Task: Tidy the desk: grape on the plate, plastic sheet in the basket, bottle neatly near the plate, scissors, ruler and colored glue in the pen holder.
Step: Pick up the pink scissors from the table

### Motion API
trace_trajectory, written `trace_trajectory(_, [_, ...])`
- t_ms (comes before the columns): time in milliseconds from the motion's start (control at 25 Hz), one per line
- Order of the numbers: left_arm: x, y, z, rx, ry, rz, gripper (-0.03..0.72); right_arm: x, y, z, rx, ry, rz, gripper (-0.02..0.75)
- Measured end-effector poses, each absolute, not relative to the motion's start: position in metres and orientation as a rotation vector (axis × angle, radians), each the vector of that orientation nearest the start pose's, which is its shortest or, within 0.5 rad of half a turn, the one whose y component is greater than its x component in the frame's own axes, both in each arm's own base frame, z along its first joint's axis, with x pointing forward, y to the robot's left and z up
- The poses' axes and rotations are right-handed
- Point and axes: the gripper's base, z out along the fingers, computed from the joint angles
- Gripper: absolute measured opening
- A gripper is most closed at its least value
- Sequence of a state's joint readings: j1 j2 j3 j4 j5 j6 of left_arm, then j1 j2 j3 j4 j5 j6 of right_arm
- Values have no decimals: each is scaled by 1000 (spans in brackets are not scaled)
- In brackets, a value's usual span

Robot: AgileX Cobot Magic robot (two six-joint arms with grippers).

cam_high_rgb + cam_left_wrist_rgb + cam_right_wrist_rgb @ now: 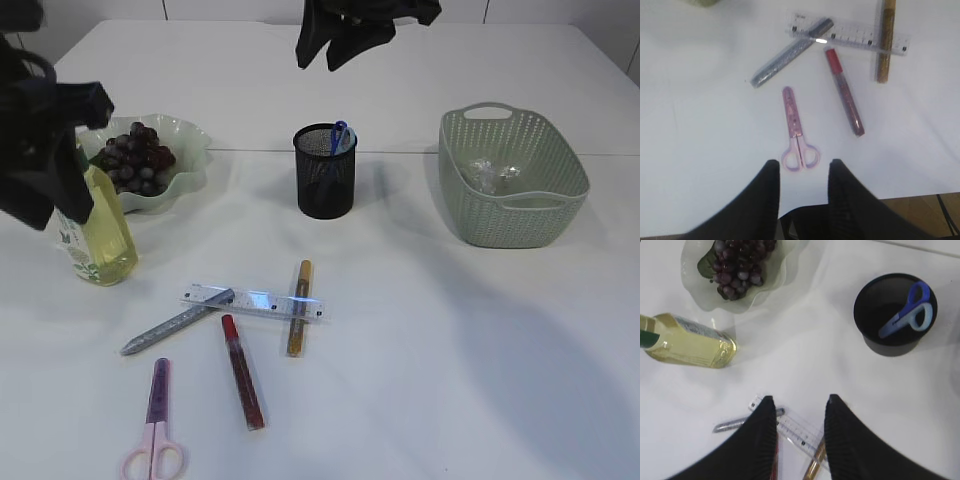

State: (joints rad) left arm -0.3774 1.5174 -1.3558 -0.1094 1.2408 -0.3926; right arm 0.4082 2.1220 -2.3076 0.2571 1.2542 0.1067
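Overhead, right claw [797,432] gapes empty.

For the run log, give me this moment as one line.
grapes on plate | blue scissors in holder | pink scissors, ruler, glue on table | claws empty

Left arm [45,150] hiding the bottle's [100,225] top, pink scissors' [153,440] handles cut off at the bottom edge, crumpled plastic sheet [495,175] in the basket [560,190] hard to make out
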Motion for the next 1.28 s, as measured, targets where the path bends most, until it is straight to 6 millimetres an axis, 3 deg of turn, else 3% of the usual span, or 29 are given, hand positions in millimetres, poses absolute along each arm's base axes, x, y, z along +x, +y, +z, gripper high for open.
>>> trace_trajectory(280, [254, -117, 284, -222, 3071, -233, 247, 377, 195, 359, -467, 2647, 512, 276])
trace_trajectory(560, [235, -141, 257, -245, 3078, -234, 248, 337, 178, 351, -534, 2723, 482, 276])
trace_trajectory(880, [247, -148, 238, -310, 3022, -176, 248, 293, 158, 341, -570, 2788, 460, 276])
trace_trajectory(1280, [262, -156, 201, -335, 3084, -99, 248, 247, 140, 338, -590, 2812, 493, 276])
